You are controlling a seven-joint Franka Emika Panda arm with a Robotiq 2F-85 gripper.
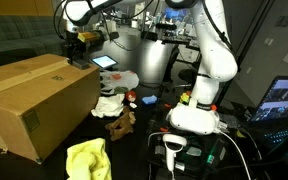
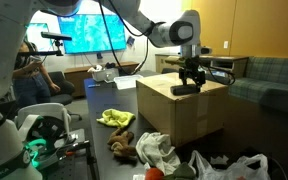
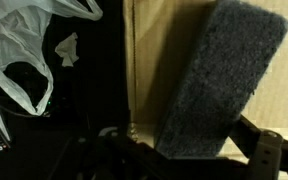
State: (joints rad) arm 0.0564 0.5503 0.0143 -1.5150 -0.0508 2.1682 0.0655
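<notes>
My gripper [image 3: 189,142] is closing on a dark grey foam block [image 3: 219,85], which fills most of the wrist view. The block shows between the fingers over the top of a large cardboard box [image 3: 144,70]. In both exterior views the gripper [image 1: 76,52] [image 2: 191,74] is low over the box [image 1: 34,100] [image 2: 184,115], near a top edge. In an exterior view the dark block [image 2: 185,89] rests on or just above the box top. The block also shows under the gripper in the view from the box's other side.
On the dark table next to the box lie a yellow cloth [image 1: 87,158] [image 2: 116,118], a brown soft toy [image 1: 119,125] [image 2: 124,147] and white plastic bags [image 1: 114,80] [image 2: 234,168] [image 3: 24,50]. The robot base [image 1: 196,115] stands beside them. A sofa [image 2: 269,75] is behind the box.
</notes>
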